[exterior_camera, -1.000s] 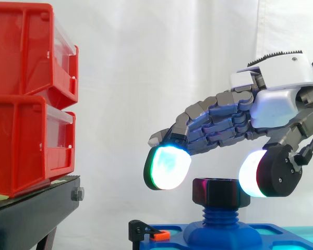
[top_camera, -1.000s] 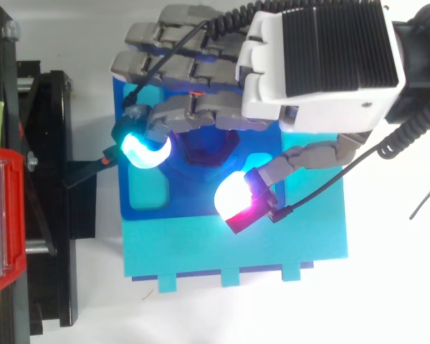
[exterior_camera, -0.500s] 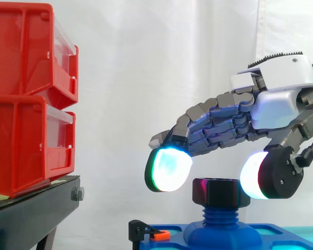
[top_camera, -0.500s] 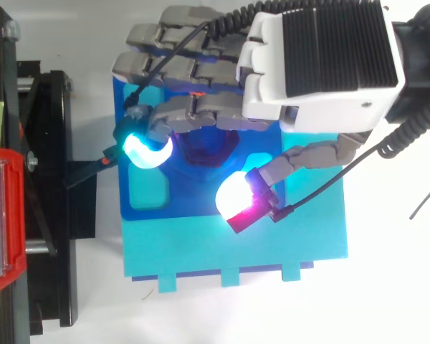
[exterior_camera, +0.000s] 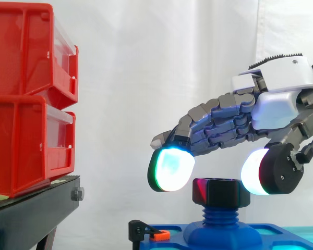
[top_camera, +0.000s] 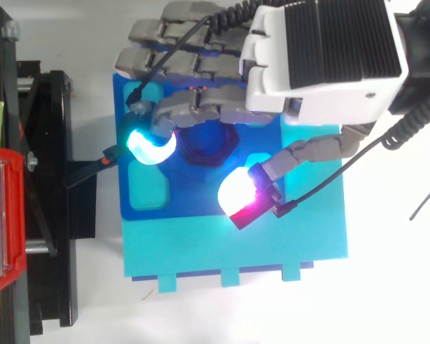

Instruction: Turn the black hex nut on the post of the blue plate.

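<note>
Just above black hex nut (exterior_camera: 219, 191) — robot hand (exterior_camera: 275, 108), fingers (exterior_camera: 214, 124) arched, spread

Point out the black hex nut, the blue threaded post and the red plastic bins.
black hex nut (exterior_camera: 220, 191), side view: front face.
blue threaded post (exterior_camera: 221, 214), side view: threads.
red plastic bins (exterior_camera: 15, 140), side view: lower bin's wall.
</note>
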